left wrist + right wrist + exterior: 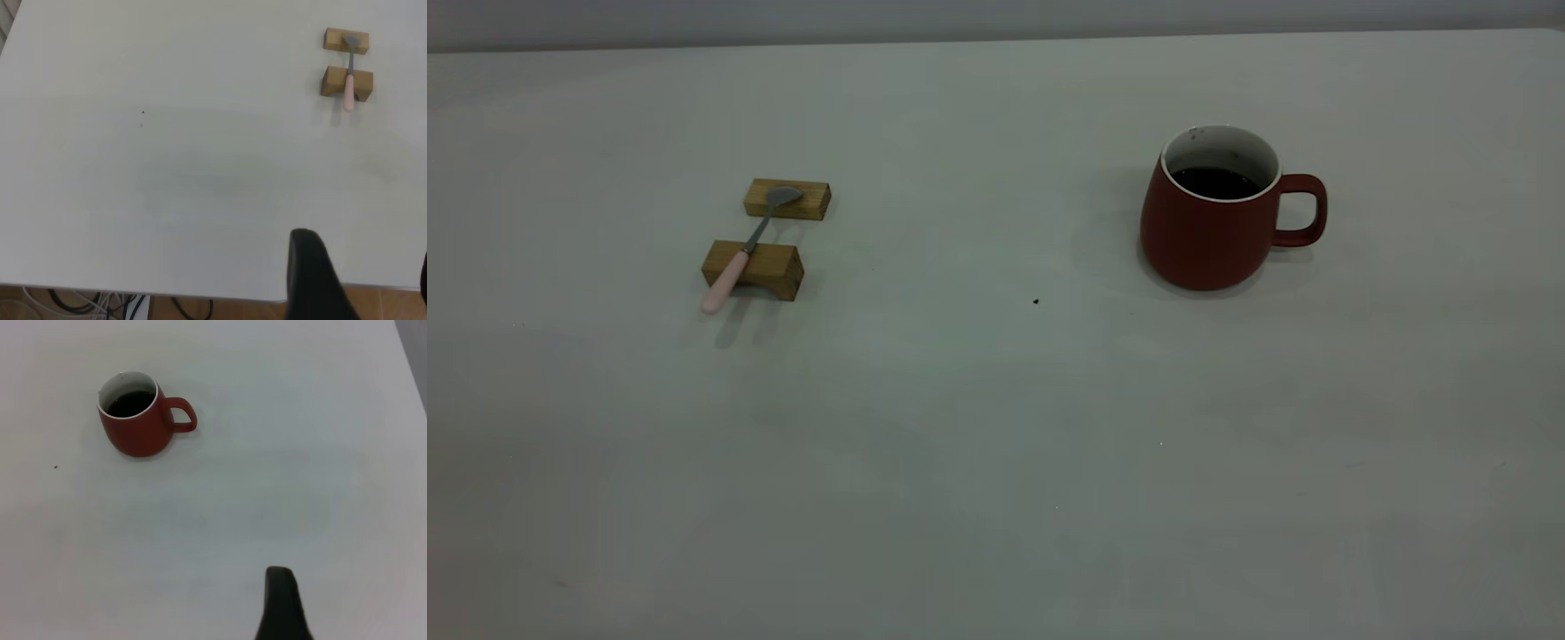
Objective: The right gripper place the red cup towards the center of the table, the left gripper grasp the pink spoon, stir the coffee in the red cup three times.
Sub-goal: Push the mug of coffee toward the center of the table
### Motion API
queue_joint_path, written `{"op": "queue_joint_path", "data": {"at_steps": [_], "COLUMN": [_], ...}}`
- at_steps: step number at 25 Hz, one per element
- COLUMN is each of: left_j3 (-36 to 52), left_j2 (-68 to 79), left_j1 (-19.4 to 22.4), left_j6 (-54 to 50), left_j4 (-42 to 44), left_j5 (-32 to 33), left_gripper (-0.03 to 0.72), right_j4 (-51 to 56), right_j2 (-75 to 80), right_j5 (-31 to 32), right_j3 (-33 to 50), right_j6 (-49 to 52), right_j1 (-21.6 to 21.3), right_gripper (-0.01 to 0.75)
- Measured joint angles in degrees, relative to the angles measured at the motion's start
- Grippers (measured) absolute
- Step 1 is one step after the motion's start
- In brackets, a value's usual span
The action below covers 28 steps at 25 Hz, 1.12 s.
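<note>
Spoon, pink (749, 244): small, with a pale pink rounded handle and a grey metal neck and bowl. It is laid across two wooden blocks (769, 234), the bowl resting on the far block, the handle tip overhanging the near one above the table (960, 462).

Cup, red (1209, 213): dark red rounded mug, wider at the base, white inside with a white rim, loop handle turned away from the spoon. It is set upright well to the right of the spoon. Dark coffee (1216, 183) is seen inside, well below the rim.

Left gripper (313, 280): one black finger is seen, well short of the spoon; jaws open.

Right gripper (283, 607): a dark tapering shape, well apart from the cup; jaw state cannot be told.
</note>
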Motion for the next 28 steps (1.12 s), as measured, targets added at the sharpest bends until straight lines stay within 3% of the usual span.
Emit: {"op": "queue_joint_path", "data": {"at_steps": [7,11,18,24,28], "left_j3": [0.0,0.0,0.0,0.0,0.0], "left_j2": [0.0,0.0,0.0,0.0,0.0], "left_j1": [0.0,0.0,0.0,0.0,0.0], "left_j6": [0.0,-0.1,-0.1,-0.1,-0.1], "left_j4": [0.0,0.0,0.0,0.0,0.0], "left_j5": [0.0,0.0,0.0,0.0,0.0], "left_gripper": [0.461,0.461,0.461,0.461,0.461], "right_j4": [4.4,6.4,8.3,19.1,27.8], "right_j2": [1.0,9.5,37.2,61.2,75.8], "right_j5": [-0.3,-2.6,-16.3,-31.1,-35.0], "right_j3": [0.0,-1.1,-4.7,-9.1,-15.5], "right_j6": [-1.9,-5.5,-18.3,-39.2,-53.4], "right_j1": [0.0,0.0,0.0,0.0,0.0], "right_gripper": [0.587,0.604,0.628,0.613,0.592]}}
